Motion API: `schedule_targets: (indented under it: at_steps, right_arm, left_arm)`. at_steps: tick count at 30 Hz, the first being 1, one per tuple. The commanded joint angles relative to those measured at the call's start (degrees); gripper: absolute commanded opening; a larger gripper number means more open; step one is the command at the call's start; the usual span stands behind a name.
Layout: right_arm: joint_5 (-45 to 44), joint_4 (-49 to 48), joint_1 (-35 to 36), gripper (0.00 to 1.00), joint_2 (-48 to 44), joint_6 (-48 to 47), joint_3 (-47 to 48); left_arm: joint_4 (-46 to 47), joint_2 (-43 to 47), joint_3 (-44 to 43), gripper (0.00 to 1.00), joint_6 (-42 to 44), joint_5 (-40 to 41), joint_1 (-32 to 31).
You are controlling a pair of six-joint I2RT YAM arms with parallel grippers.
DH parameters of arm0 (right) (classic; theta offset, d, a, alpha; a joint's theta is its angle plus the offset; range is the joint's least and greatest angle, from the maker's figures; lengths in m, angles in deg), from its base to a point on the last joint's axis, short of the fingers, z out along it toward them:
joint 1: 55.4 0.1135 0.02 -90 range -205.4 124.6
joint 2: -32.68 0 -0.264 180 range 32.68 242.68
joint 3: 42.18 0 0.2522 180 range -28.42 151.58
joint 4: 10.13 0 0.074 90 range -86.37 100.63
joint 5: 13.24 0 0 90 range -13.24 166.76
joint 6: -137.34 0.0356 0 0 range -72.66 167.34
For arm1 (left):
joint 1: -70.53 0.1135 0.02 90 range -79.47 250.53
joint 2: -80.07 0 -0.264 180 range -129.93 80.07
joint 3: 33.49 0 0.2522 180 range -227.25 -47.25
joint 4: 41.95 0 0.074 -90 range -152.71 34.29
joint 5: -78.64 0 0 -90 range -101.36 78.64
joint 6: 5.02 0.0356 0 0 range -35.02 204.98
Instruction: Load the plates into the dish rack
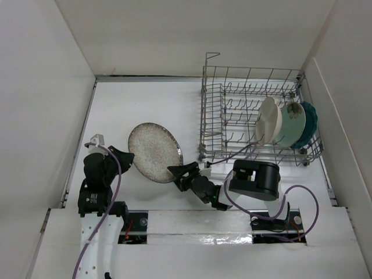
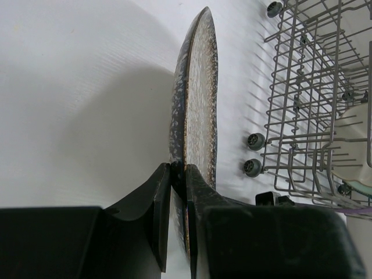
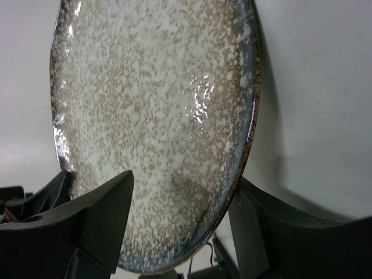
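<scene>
One grey wire dish rack (image 1: 250, 70) is sitting on the right side of the white table (image 1: 116, 104). One big speckled plate (image 1: 154, 152) is standing up on its edge, left of the rack and apart from it. The left tool (image 1: 129, 158) is pinching its rim tight. The right tool (image 1: 177, 172) is sitting around the other edge, fingers spread wide. Three smaller plates are standing in the rack: a cream plate (image 1: 268, 119), a mint green plate (image 1: 290, 123) and a dark teal plate (image 1: 308, 125).
</scene>
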Motion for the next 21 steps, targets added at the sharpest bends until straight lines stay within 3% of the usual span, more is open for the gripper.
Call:
schedule_targets:
  at_steps: [1,6,21]
  right_arm:
    - [3.55,-4.2,-0.53,0.68,3.45,5.73,5.14]
    - [4.61,-5.07,-1.05,0.66,6.44,6.88,7.34]
    - [7.07,-12.37,-1.58,0.17,11.01,5.91,8.14]
  left_arm:
    - [8.57,0.61,-4.98,0.0,-1.77,-5.6,-0.33]
    - [7.69,0.52,-5.33,0.0,-1.51,-5.95,-0.33]
    - [5.76,-0.18,-5.95,0.0,-1.42,-5.43,-0.33]
